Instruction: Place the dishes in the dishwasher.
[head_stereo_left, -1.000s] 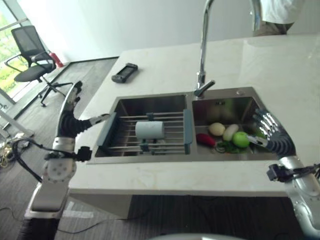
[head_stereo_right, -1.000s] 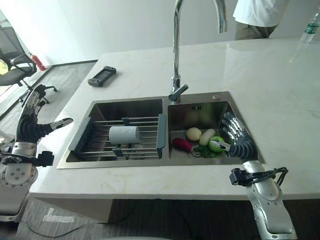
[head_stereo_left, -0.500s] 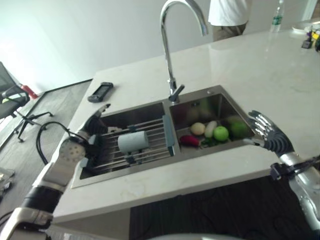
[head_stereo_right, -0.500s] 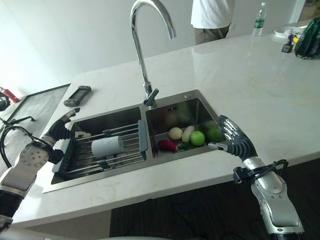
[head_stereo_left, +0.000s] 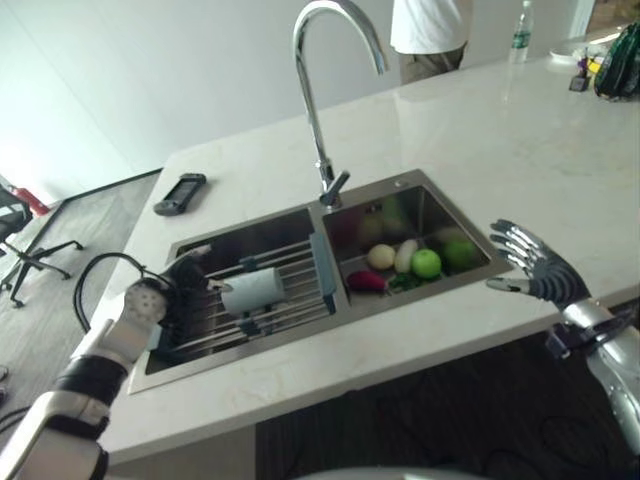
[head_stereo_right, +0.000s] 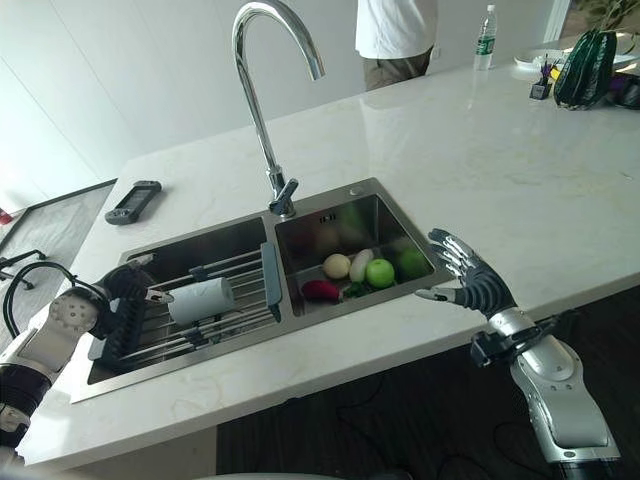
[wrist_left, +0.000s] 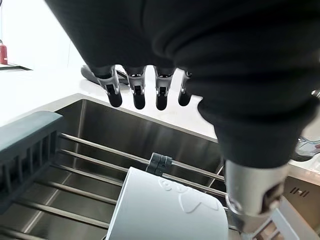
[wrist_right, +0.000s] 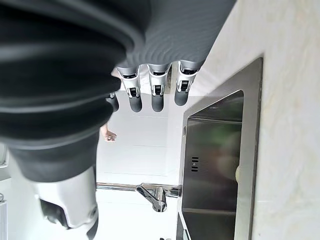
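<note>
A white mug (head_stereo_left: 253, 290) lies on its side on a grey-blue drying rack (head_stereo_left: 320, 270) across the left sink basin (head_stereo_left: 250, 225). My left hand (head_stereo_left: 186, 278) hangs open over the rack's left end, a short way left of the mug and not touching it. In the left wrist view its fingers (wrist_left: 135, 92) hang beyond the mug (wrist_left: 165, 210). My right hand (head_stereo_right: 470, 282) hovers open over the counter edge, just right of the right basin (head_stereo_right: 375, 215), holding nothing.
The right basin holds a green apple (head_stereo_left: 427, 263), a red radish (head_stereo_left: 365, 281) and other vegetables. A tall faucet (head_stereo_left: 320, 100) rises behind the divider. A black controller (head_stereo_left: 180, 193) lies on the counter far left. A person (head_stereo_left: 430, 30), a bottle (head_stereo_left: 518, 45) and a bag (head_stereo_left: 618, 60) are at the far side.
The camera has swung round. My left hand came down to the rack's left end. My right hand drew back from the right basin's rim.
</note>
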